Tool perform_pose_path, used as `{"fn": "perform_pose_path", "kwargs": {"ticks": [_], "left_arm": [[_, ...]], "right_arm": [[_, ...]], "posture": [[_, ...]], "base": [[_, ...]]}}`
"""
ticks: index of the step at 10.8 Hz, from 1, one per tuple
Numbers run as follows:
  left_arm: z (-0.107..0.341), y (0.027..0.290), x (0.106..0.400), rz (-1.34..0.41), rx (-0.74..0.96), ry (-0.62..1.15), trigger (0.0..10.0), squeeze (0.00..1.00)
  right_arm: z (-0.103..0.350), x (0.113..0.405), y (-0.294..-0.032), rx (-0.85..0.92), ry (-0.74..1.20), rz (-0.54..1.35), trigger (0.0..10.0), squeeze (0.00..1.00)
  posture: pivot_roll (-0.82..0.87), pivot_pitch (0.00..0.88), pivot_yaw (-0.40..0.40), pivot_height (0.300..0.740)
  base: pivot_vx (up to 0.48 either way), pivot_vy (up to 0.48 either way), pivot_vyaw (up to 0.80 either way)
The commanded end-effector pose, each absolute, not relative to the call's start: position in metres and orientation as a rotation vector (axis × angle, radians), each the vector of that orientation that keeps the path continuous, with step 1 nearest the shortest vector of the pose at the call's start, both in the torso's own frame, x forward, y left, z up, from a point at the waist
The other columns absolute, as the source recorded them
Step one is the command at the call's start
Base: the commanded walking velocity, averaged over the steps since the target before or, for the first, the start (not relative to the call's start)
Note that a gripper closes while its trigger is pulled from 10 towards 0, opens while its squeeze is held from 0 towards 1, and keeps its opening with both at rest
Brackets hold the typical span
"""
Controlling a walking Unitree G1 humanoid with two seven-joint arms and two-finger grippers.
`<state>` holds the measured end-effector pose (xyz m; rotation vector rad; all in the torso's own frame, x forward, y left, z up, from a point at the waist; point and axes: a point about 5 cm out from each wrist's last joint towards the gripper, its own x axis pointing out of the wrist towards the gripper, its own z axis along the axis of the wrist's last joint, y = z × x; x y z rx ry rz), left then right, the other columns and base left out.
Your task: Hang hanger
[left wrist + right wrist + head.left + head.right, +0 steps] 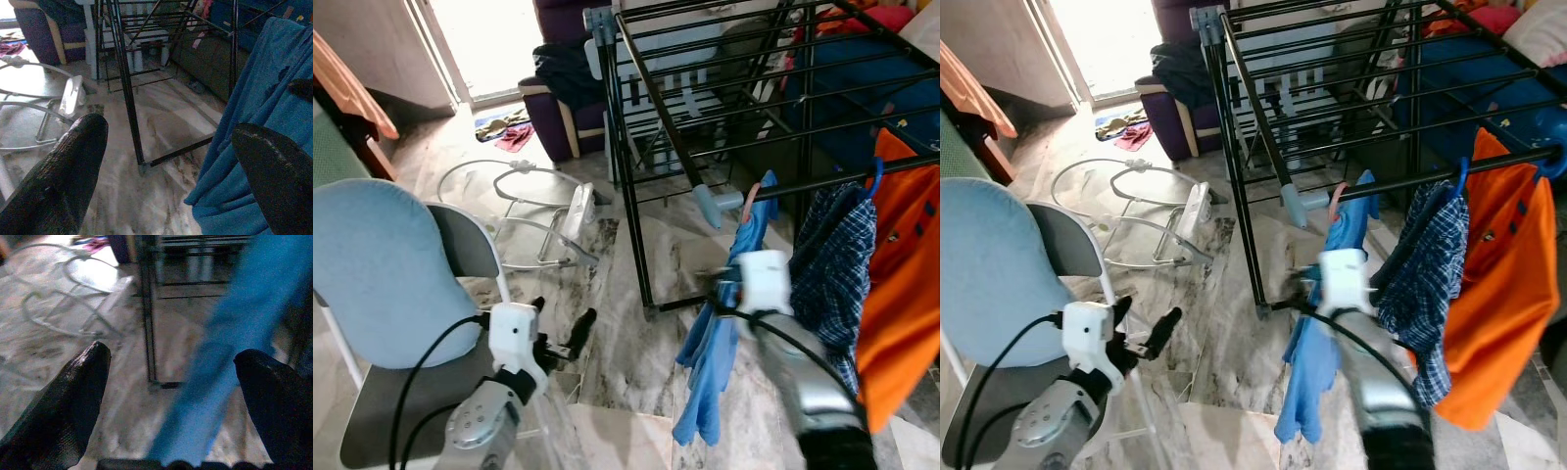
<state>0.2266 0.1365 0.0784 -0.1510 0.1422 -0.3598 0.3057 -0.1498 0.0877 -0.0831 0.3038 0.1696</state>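
A blue shirt (724, 328) hangs on a pink hanger (750, 201) hooked over the front bar of the black drying rack (636, 147). My right gripper (720, 291) is level with the shirt's middle, right against its near side. Its fingers (63, 406) are open, and the blue cloth (230, 347) runs between and just beyond them. My left gripper (560, 325) is low at the left beside a chair, open and holding nothing. In the left wrist view it faces the rack's foot (142, 166) and the shirt's hem (244, 161).
A plaid shirt (837, 264) and an orange shirt (901, 274) hang to the right of the blue one. A blue-backed folding chair (382, 274) is at the near left. A white tubular frame (524, 211) lies on the marble floor. A purple armchair (558, 113) is behind.
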Motion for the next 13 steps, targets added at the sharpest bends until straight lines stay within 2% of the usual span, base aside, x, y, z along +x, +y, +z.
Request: {"fn": "perform_pose_path", "kwargs": {"ticks": [1,3,8,10,13], "left_arm": [[0.080,0.138,0.225,-0.359,-0.137,0.139,10.0,0.00],[0.080,0.138,0.225,-0.356,-0.140,0.144,10.0,0.00],[0.081,0.133,0.230,-0.402,-0.165,0.166,10.0,0.00],[0.081,0.134,0.233,-0.399,-0.155,0.173,10.0,0.00],[0.079,0.137,0.236,-0.372,-0.138,0.193,10.0,0.00]], "right_arm": [[0.084,0.307,-0.146,-0.090,0.333,0.193,10.0,0.00],[0.070,0.303,-0.168,-0.142,0.422,0.103,10.0,0.00],[0.079,0.296,-0.227,-0.201,0.423,-0.058,10.0,0.00],[0.093,0.307,-0.215,-0.245,0.334,0.087,10.0,0.00],[0.099,0.328,-0.221,-0.311,0.352,0.184,10.0,0.00]], "posture": [[-0.16,0.050,0.116,0.740],[-0.16,0.051,0.115,0.740],[-0.17,0.055,0.132,0.740],[-0.17,0.054,0.133,0.740],[-0.16,0.044,0.130,0.740]], "base": [[0.000,0.000,0.00],[0.000,0.000,0.00],[0.000,0.000,0.00],[0.000,0.000,0.00],[0.000,0.000,0.00]]}}
